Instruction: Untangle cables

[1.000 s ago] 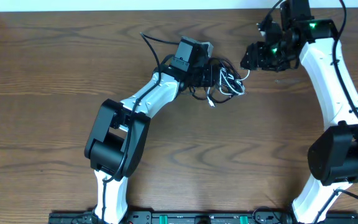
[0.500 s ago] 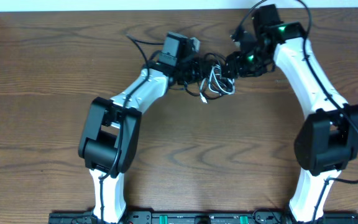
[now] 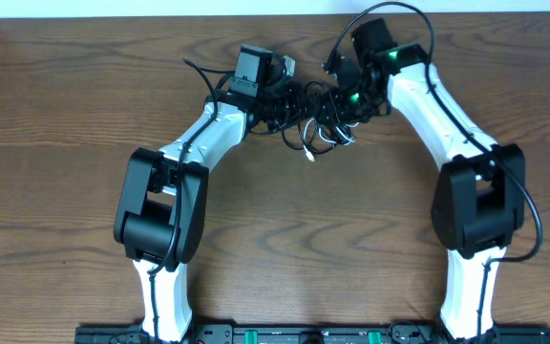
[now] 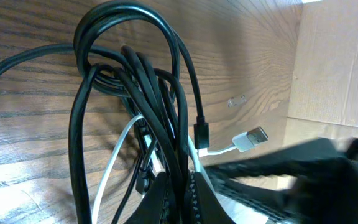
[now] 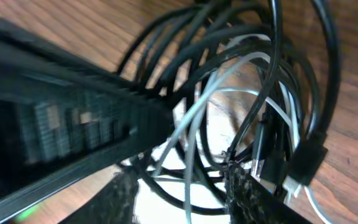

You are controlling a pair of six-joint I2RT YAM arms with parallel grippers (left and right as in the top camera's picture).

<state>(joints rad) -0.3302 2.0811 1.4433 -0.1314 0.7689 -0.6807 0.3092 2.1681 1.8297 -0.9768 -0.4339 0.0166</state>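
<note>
cables (image 4: 148,87) in left jaws, between right jaws

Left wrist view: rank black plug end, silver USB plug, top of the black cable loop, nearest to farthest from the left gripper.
From the left gripper, bottom centre:
1. Small black plug end, just above, slightly right.
2. Flat silver USB plug on the white cable, further right, only a little farther.
3. Top of the glossy black cable loop, upper left, clearly farthest.

I've got black cable (image 4: 151,87), white cable (image 4: 114,152), tabletop (image 3: 65,124) dark brown with wavy wood grain. Left arm (image 3: 208,139) and right arm (image 3: 428,96) white, black joints; green lights (image 3: 392,54) on the right one, far side.
</note>
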